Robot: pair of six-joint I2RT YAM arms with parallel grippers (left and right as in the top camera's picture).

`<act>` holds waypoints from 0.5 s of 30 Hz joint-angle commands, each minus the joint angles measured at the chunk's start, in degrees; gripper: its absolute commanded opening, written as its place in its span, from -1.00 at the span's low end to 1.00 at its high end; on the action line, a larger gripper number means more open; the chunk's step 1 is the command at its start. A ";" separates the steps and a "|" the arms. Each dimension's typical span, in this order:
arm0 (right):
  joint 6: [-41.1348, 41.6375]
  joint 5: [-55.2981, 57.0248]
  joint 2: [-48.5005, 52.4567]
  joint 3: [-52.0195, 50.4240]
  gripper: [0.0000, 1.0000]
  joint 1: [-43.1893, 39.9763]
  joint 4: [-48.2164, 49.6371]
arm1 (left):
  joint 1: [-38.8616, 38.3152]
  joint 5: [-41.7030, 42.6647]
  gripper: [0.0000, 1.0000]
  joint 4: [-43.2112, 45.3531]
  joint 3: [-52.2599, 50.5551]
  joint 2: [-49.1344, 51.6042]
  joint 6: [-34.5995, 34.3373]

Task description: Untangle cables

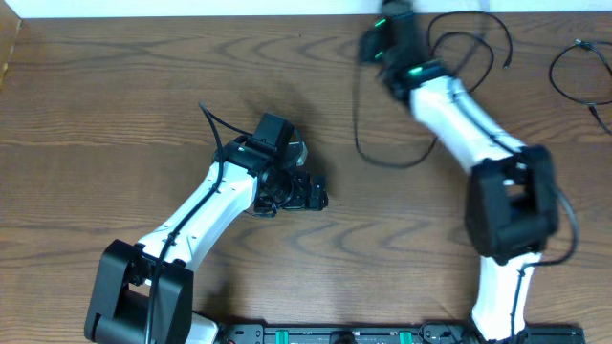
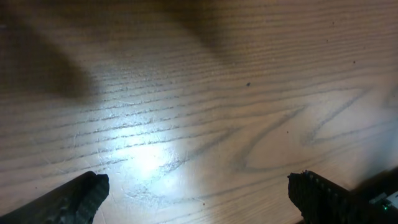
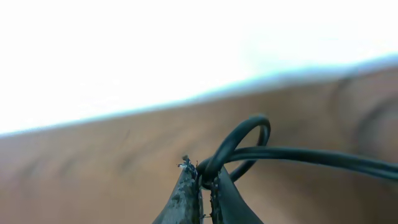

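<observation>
The right claw [image 3: 203,186], blurred overhead, is clamped on a loop of thin black cable [image 3: 298,154] near the wooden bench's [image 1: 115,96] far edge. The left claw [image 2: 199,190] stands apart above the bench. Another thin black cord [image 1: 553,72] runs off-frame at the right.

Dark brown wood-grain surface [image 1: 86,105], white wall strip [image 1: 191,8] along its far edge, bright glare patch [image 2: 146,158] on the grain, soft shadow [image 2: 37,68] beside it.

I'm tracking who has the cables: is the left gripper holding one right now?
No: the left gripper has its fingers wide apart above the table, with nothing between them.
</observation>
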 commanded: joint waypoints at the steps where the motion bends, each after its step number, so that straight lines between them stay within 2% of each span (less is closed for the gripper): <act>1: -9.97 4.68 -2.43 0.39 -0.98 -5.90 4.83 | -0.09 0.33 0.96 -0.24 0.72 0.07 0.96; 10: -12.37 -3.85 -2.05 0.39 -0.98 -16.24 30.18 | -0.09 0.33 0.96 -0.24 0.72 0.07 0.98; 12: -13.70 -3.80 -2.05 0.39 -0.98 -17.22 31.15 | -0.09 0.33 0.96 -0.24 0.72 0.07 0.96; 15: -15.06 -3.82 -1.55 0.39 -0.98 -18.18 25.00 | -0.09 0.33 0.96 -0.24 0.72 0.07 0.96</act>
